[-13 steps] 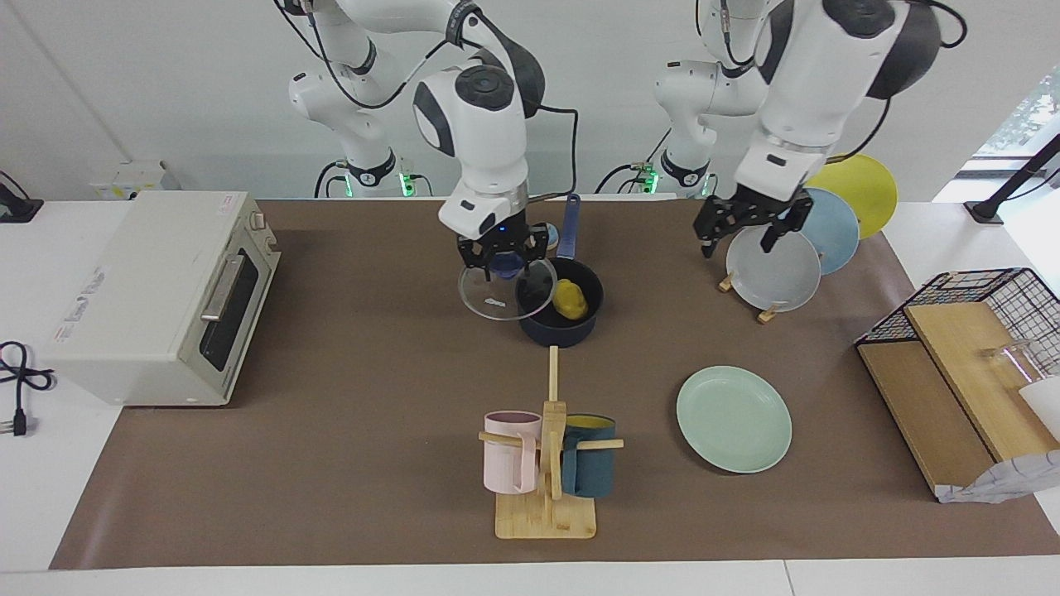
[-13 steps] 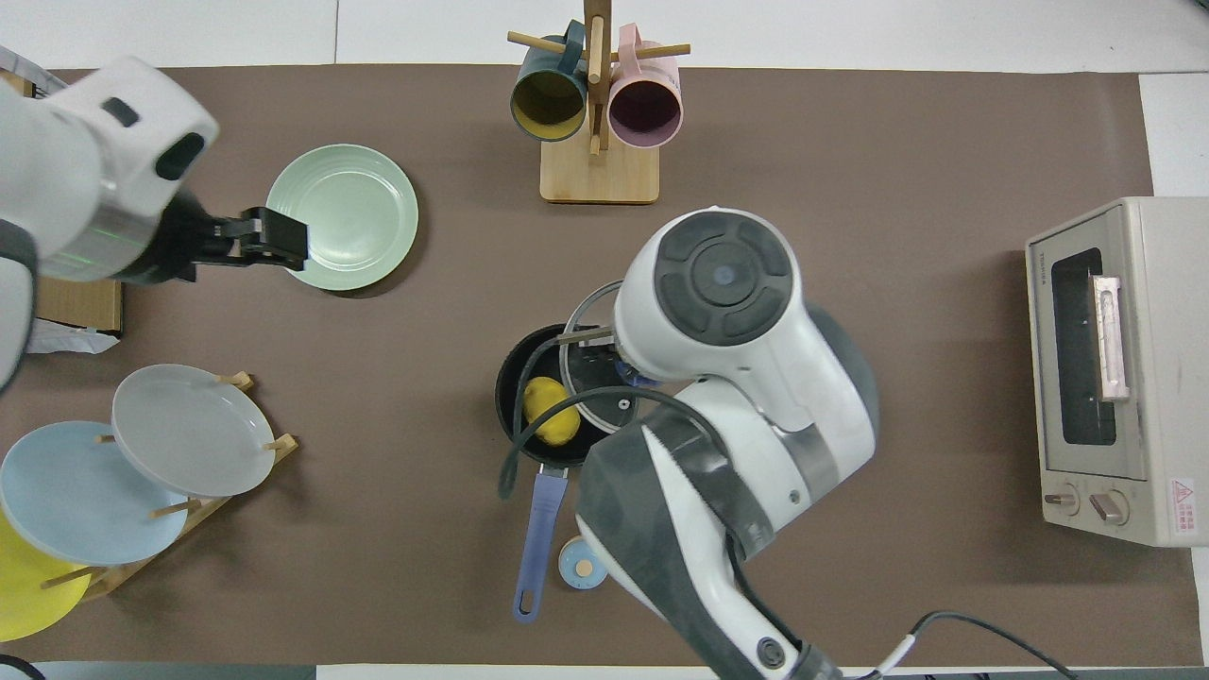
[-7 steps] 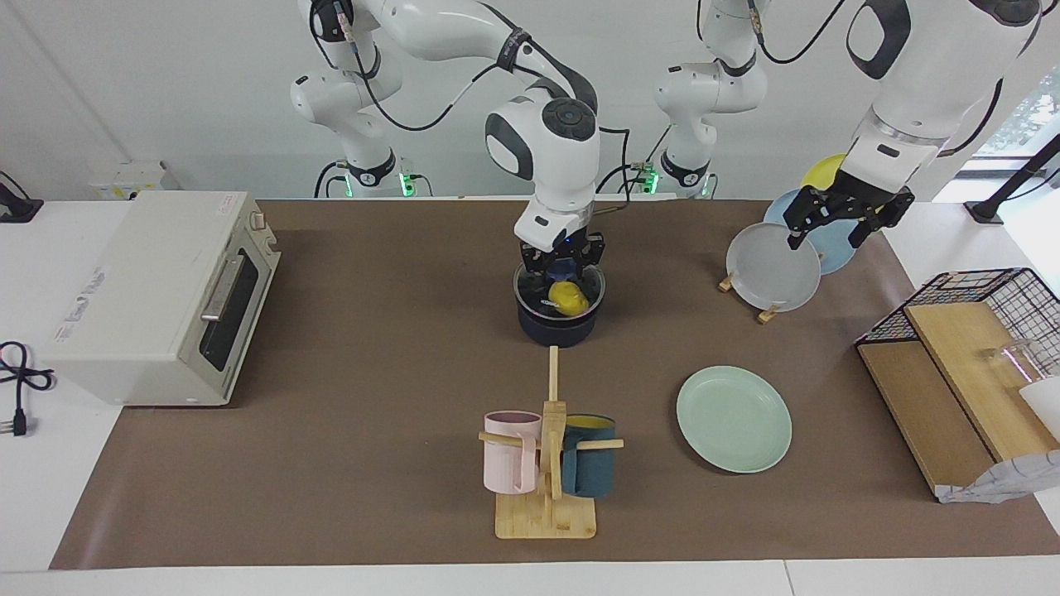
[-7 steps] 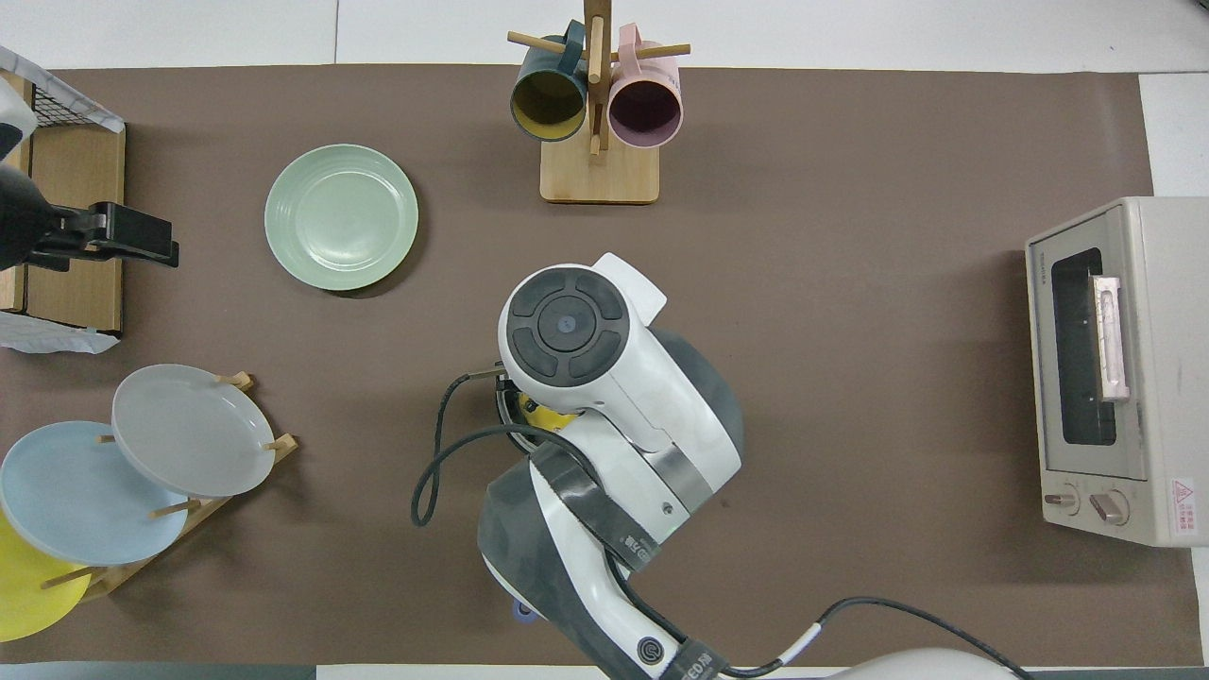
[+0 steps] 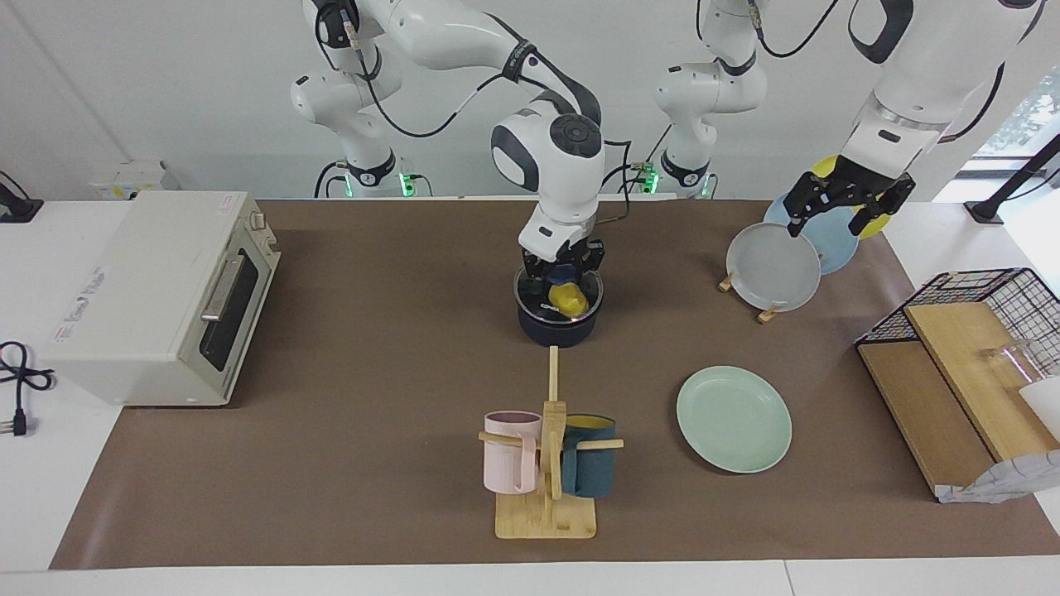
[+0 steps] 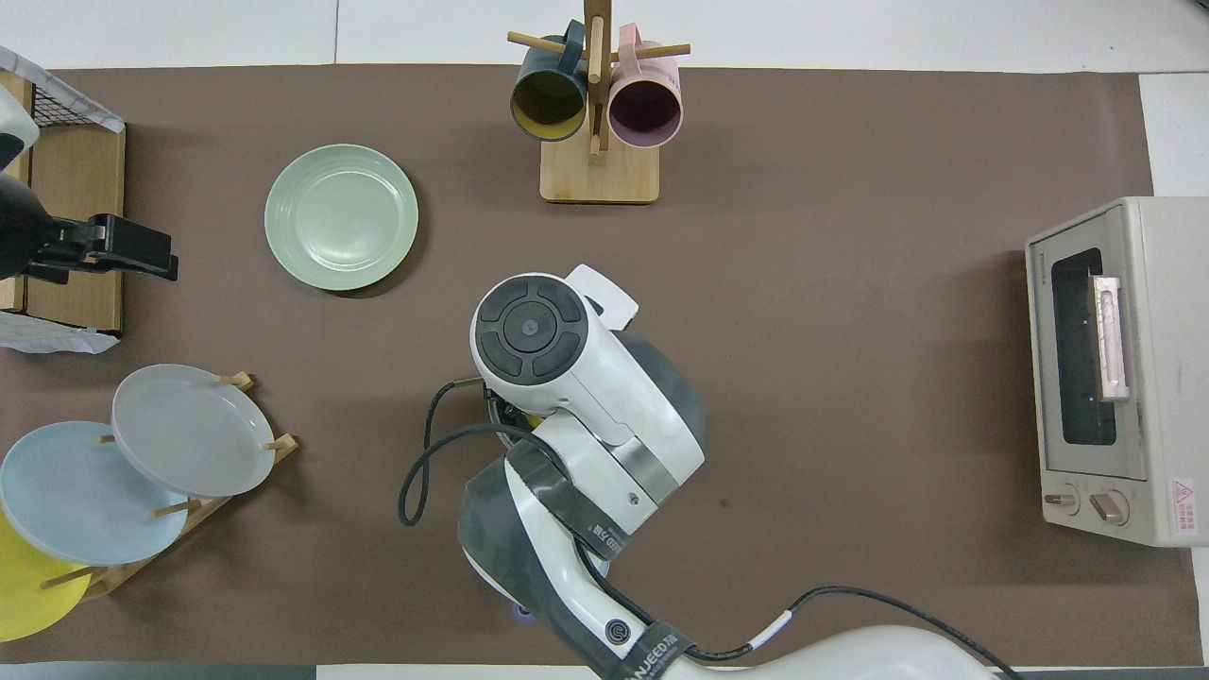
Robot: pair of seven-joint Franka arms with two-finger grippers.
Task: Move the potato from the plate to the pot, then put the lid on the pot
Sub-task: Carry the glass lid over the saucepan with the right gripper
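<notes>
Right gripper (image 5: 564,271) is down at the pot (image 5: 557,325), fingers clamped on the blue knob of the lid (image 5: 542,304), and the glass lid sits level on the pot rim. The potato (image 5: 568,297) is inside the pot, showing yellow through the glass. In the overhead view the right arm's big white wrist covers the pot, the lid and nearly all of the potato, leaving only a yellow sliver (image 6: 532,418) at the edge of the wrist. The pot stands mid-tabletop, nearer to the robots than the mug rack (image 5: 546,463), which carries a pink mug (image 5: 508,451) and a dark teal mug (image 5: 590,466). The plate (image 5: 734,419), pale green, lies flat with nothing on it toward the left arm's end of the tabletop, beside the mug rack and farther from the robots than the pot. Left gripper (image 5: 845,211) hangs in the air over the left arm's end of the tabletop, clear of the upright plates in the plate rack, the grey plate (image 5: 772,268), the light blue plate (image 5: 832,244) and the yellow plate (image 5: 869,222); its fingers are spread wide and hold nothing. The toaster oven (image 5: 157,294) is at the right arm's end of the tabletop, and a wire basket (image 5: 985,302) with wooden boards at the left arm's end.
</notes>
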